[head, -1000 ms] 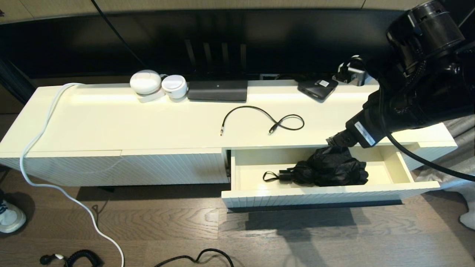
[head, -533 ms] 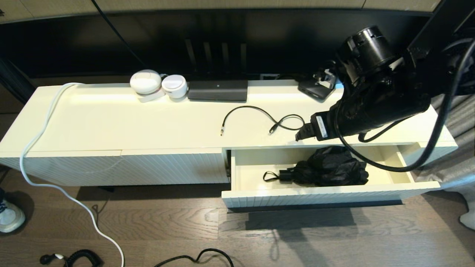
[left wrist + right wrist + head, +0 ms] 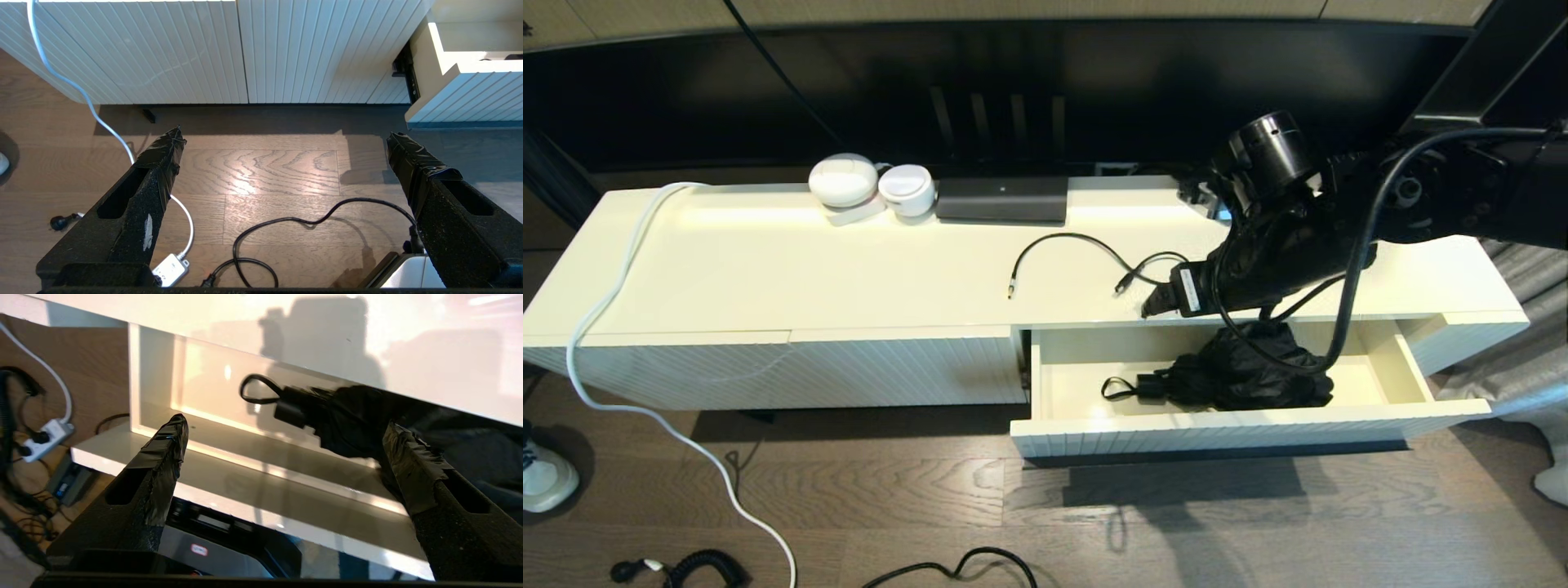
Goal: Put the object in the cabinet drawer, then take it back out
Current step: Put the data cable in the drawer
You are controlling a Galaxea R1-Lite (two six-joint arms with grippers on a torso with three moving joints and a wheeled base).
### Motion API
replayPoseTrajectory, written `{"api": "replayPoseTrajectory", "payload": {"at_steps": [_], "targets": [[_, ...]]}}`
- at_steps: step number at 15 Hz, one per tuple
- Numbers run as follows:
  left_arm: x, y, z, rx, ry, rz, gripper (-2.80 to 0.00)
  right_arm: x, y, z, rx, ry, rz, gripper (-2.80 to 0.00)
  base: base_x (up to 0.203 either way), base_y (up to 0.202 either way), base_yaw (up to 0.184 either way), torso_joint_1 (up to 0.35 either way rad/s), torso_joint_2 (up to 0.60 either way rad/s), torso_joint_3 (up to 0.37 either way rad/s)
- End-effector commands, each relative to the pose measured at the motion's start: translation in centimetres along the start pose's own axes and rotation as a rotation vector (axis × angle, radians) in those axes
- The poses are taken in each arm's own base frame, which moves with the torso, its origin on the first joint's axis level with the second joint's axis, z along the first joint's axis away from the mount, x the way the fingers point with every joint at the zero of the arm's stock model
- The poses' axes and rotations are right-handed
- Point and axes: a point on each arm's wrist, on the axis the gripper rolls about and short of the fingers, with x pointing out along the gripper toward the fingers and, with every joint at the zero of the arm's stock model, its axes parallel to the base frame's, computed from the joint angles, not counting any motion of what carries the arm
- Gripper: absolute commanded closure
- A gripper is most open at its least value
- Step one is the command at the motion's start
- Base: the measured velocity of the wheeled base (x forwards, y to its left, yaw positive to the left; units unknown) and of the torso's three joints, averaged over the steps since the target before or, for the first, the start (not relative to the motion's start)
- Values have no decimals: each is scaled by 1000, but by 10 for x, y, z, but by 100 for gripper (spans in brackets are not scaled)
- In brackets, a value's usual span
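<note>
Cabinet drawer (image 3: 1241, 425) pulled out, black folded umbrella (image 3: 1241, 376) lying inside toward its right half, wrist loop pointing left. Right end effector (image 3: 282, 437) empty, fingers spread wide, hovering above the drawer's back edge, just over the umbrella. Left end effector (image 3: 286, 147) also spread wide, parked high over the wood floor (image 3: 261, 171) facing the ribbed cabinet front (image 3: 163, 49).

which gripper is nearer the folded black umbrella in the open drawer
Right. The right gripper hangs open just above the folded black umbrella; the left gripper is open over the wooden floor, off to the drawer's left.
</note>
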Motion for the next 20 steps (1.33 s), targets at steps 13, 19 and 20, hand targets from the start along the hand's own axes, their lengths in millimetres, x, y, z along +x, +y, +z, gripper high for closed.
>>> {"api": "replayPoseTrajectory", "payload": {"at_steps": [13, 19, 20], "targets": [[0, 0, 0, -1, 0, 0, -280, 23, 10, 11, 84, -67, 147, -280, 0, 0, 0, 0, 0, 0], [0, 0, 0, -1, 0, 0, -280, 32, -3, 14, 149, -77, 130, -280, 0, 0, 0, 0, 0, 0], [0, 0, 0, -1, 0, 0, -280, 33, -7, 14, 104, -82, 115, -280, 0, 0, 0, 0, 0, 0]]}}
